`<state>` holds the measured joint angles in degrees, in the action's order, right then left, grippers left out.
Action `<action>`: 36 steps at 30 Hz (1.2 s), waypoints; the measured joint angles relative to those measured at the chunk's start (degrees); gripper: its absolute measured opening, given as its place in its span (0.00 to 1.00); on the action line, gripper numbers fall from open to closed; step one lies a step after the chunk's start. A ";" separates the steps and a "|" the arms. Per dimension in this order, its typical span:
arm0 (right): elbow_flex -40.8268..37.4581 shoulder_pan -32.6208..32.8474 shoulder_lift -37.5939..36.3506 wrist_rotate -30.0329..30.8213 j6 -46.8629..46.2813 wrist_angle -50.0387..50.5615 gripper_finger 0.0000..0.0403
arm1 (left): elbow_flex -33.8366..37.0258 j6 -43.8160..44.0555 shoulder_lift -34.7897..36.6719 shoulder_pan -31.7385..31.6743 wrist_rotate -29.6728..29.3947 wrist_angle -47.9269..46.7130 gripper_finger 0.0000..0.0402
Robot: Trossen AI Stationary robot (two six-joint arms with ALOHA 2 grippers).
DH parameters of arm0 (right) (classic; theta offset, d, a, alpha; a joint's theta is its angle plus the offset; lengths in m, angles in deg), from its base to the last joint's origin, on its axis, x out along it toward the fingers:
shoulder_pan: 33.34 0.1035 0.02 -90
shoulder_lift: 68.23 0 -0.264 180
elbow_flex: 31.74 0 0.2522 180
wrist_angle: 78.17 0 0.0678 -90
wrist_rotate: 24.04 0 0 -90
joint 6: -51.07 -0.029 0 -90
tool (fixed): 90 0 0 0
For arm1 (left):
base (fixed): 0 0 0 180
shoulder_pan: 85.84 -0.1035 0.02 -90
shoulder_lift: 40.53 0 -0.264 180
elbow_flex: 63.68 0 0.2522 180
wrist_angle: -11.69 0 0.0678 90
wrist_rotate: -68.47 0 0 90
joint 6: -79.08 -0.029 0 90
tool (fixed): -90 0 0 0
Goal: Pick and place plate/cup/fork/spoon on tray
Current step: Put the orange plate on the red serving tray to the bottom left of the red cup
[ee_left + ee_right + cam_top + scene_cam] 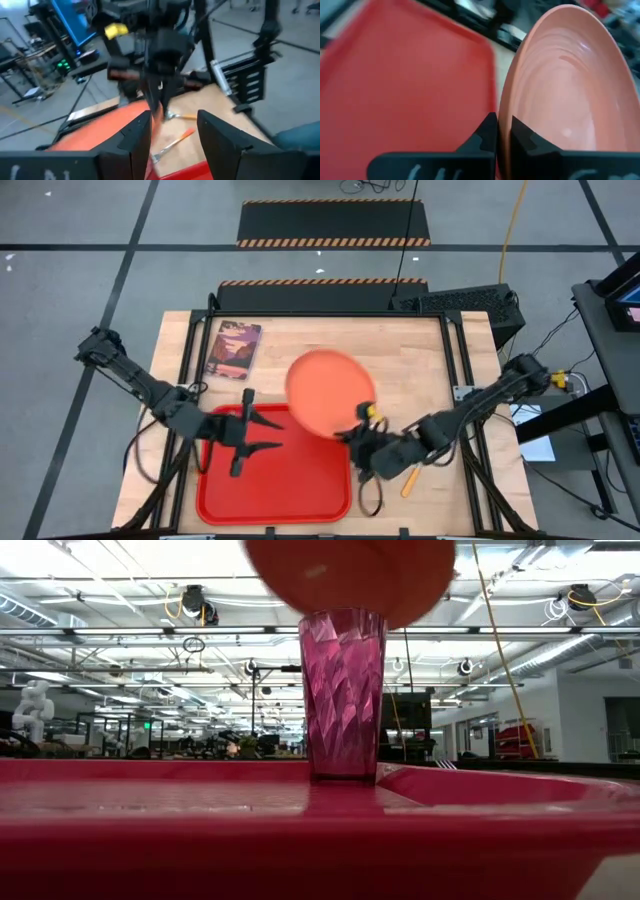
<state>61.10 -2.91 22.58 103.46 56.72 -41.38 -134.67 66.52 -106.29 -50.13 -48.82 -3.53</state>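
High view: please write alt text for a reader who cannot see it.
The right gripper has its fingers shut on the rim of the orange plate, lifted over the far right corner of the red tray. The left gripper moves, open, above the tray; a book lies beyond.

Readable text: we find none in any view.
Book (234, 348) cover: we see a picture only, no words we can make out.
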 joint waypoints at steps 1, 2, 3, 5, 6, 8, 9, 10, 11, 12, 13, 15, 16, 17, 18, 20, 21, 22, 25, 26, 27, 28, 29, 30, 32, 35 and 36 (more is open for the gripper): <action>2.44 0.09 2.03 -1.52 0.04 1.44 0.00 | -1.08 -0.18 -0.70 1.21 0.00 -0.51 0.41; 4.73 0.11 3.93 -2.92 0.23 2.97 0.00 | -2.06 -0.57 -1.59 2.76 0.00 -1.28 0.41; 6.77 0.13 5.74 -4.13 0.77 4.22 0.00 | -2.91 -0.92 -2.50 4.37 -0.12 -2.52 0.41; 10.18 0.11 8.83 -5.49 1.96 5.47 0.00 | -5.32 -1.07 -4.95 7.30 -1.31 -5.07 0.41; 11.62 0.11 10.08 -6.17 2.57 6.03 0.00 | -7.00 -0.86 -6.41 8.34 -1.85 -6.37 0.41; 14.28 0.22 12.06 -7.54 3.60 6.54 0.00 | -10.71 0.70 -9.57 10.00 -3.49 -11.32 0.41; 15.55 0.48 12.80 -7.91 4.11 6.65 0.00 | -12.86 1.98 -11.40 10.79 -4.60 -13.97 0.42; 16.93 0.79 13.57 -7.86 4.30 7.22 0.00 | -14.87 3.32 -13.22 11.41 -5.66 -16.58 0.43; 18.21 1.10 14.24 -7.73 4.38 8.08 0.00 | -16.93 4.55 -15.04 11.92 -6.70 -19.08 0.45; 19.36 1.59 14.76 -7.70 4.50 8.85 0.00 | -19.11 5.58 -16.81 12.33 -7.52 -21.43 0.47; 20.30 2.08 15.15 -7.72 4.50 9.56 0.00 | -21.15 6.51 -18.41 12.74 -8.02 -23.66 0.49; 21.69 3.00 16.04 -7.66 4.50 10.93 0.00 | -24.60 8.56 -21.34 13.72 -8.86 -28.31 0.53; 22.21 3.62 16.27 -7.64 4.83 11.06 0.00 | -26.14 9.42 -22.75 14.01 -9.12 -30.15 0.54; 22.54 4.22 16.38 -7.59 5.28 11.25 0.00 | -27.52 10.19 -24.02 14.22 -9.29 -31.32 0.56; 22.65 4.74 16.39 -7.50 5.66 11.45 0.00 | -28.80 10.69 -25.01 14.32 -9.42 -32.23 0.57; 22.72 5.54 16.28 -7.45 5.93 11.49 0.00 | -30.75 11.35 -26.34 14.50 -10.05 -34.06 0.57; 22.76 5.88 16.28 -7.25 5.92 11.49 0.00 | -31.41 11.72 -26.79 14.62 -10.34 -34.60 0.58; 22.76 6.19 16.28 -6.86 5.94 11.55 0.00 | -31.58 11.90 -26.97 14.64 -10.34 -34.96 0.58; 22.76 6.98 16.28 -6.02 7.48 11.86 0.00 | -31.54 13.04 -27.10 14.28 -10.28 -37.31 0.56; 22.76 7.14 16.28 -6.02 7.97 11.76 0.00 | -31.54 13.70 -27.09 13.96 -10.26 -38.04 0.55; 22.76 7.19 16.28 -6.03 8.43 11.92 0.00 | -31.54 14.45 -27.07 13.67 -10.25 -39.08 0.53; 22.76 7.25 16.28 -6.10 8.64 12.03 0.00 | -31.54 15.04 -27.06 13.42 -10.28 -40.18 0.52; 22.76 7.26 16.28 -6.18 8.68 12.21 0.00 | -31.54 15.61 -27.06 13.16 -10.23 -41.04 0.50; 22.76 7.26 16.28 -6.28 8.68 12.54 0.00 | -31.54 16.14 -27.08 12.85 -9.95 -41.80 0.48; 22.76 7.21 16.28 -6.68 8.89 13.21 0.00 | -31.54 17.01 -27.08 12.27 -8.31 -42.94 0.44; 22.76 7.15 16.28 -7.85 9.07 13.23 0.00 | -31.54 18.95 -27.89 11.09 -6.32 -45.17 0.39; 22.74 7.17 16.28 -7.76 9.07 13.33 0.00 | -31.53 19.24 -28.44 10.79 -5.35 -46.03 0.38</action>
<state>83.84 4.26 38.86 95.70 65.79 -28.05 -166.20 85.76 -134.73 -39.34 -54.17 -49.55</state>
